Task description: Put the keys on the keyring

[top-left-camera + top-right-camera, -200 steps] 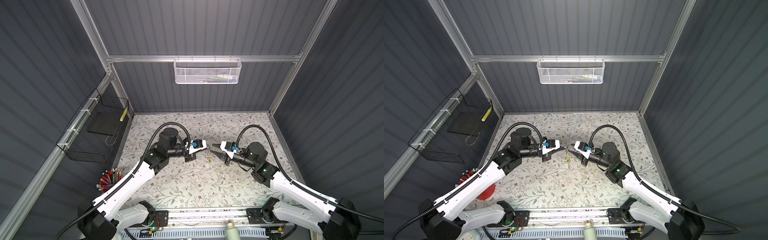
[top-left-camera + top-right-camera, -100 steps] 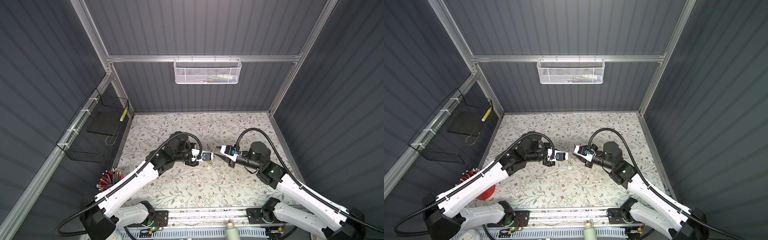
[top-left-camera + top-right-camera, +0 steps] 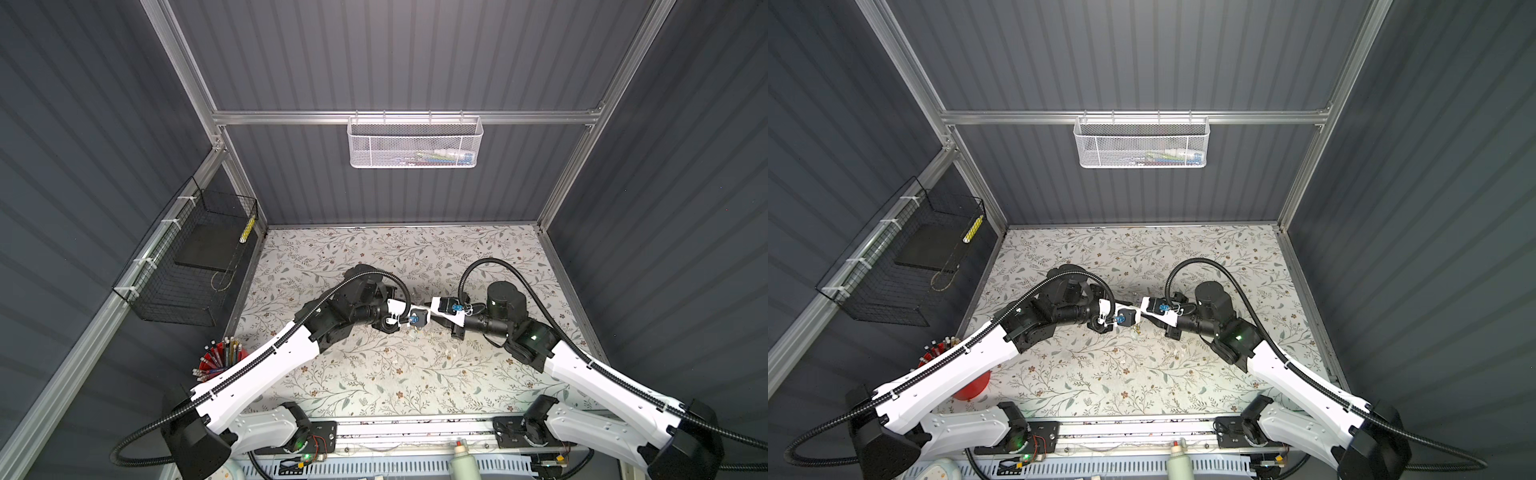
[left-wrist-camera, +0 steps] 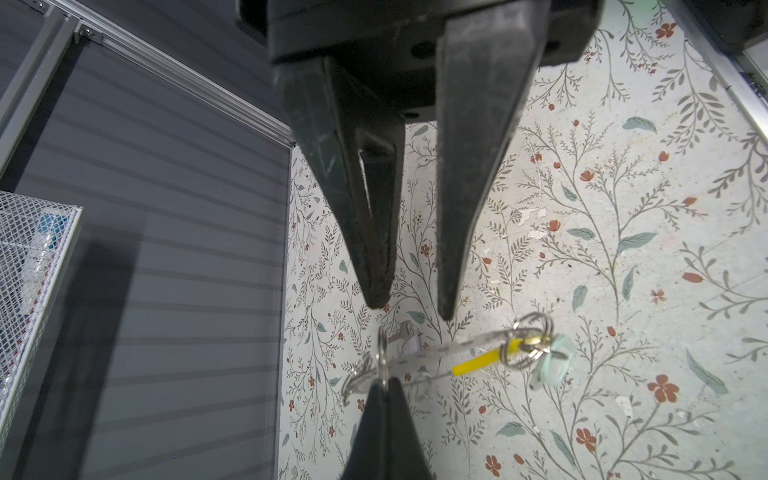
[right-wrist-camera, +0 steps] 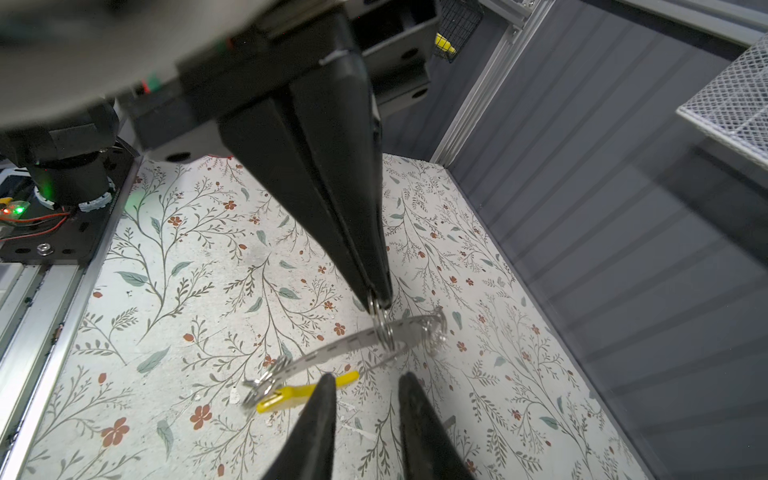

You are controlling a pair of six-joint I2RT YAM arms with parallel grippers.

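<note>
Left wrist view, grip: your left gripper (image 4: pixel 384 390) shows as two black fingers pressed together on a small split ring (image 4: pixel 381 353); the keyring (image 4: pixel 457 345) — a grey ridged band with one yellow stretch — passes through that ring and hangs well above the flowered table (image 4: pixel 623 232).
Left wrist view, far end: more small rings and a pale-headed key (image 4: pixel 555 368) bunch beside the yellow stretch; a second key-like shape sits behind the pinched ring, too blurred to confirm.
Left wrist view, other arm: your right gripper (image 4: pixel 411 301) points at the band with fingers apart and nothing between them; its tips stop just short of the band.
Right wrist view: the same meeting from the opposite side; the right fingers stand apart, one in front of the yellow stretch without touching it; the left fingers stay shut on the ring where it circles the band.
Why held so: pinching the ring likely keeps the band off the table and steady, so the free gripper can take it.
Top views: both arms meet tip to tip at mid-table in both top views; a small glint dangles below them.
White mesh basket (image 3: pixel 415 143): on the back wall; a few coloured items, too small to name.
Black wire basket (image 3: pixel 187 266): on the left wall; a dark flat slab and a yellow striped stick.
Red cup (image 3: pixel 971 384): near left — full of pencils.
</note>
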